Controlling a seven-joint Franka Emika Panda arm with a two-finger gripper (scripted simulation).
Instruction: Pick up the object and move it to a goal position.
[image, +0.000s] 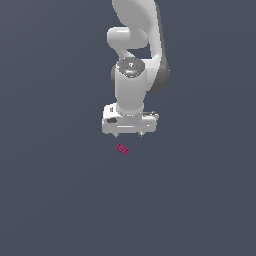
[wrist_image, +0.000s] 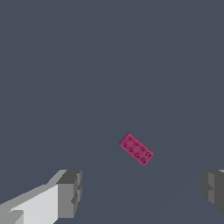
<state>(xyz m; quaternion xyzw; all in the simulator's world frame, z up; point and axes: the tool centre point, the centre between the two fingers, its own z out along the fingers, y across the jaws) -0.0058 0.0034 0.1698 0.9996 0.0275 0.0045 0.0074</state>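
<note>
1. Exterior view: the white arm (image: 134, 65) hangs over a plain grey floor (image: 50, 200), its gripper (image: 128, 135) pointing down. The pink block (image: 122, 149) lies on the floor just below the fingertips in the picture, apart from them and skewed to the hand's line. No goal marker shows.

2. Wrist view: the block (wrist_image: 136, 148) lies flat, studs up, turned at a slant. The two fingers (wrist_image: 69, 193) stand wide apart with nothing between them; the block sits ahead of the gap, touching neither.

3. Progress: nothing is grasped yet. By my reading this is the approach. Left to do: line up with the block's slant, descend, close, lift, and carry to the goal.
</note>
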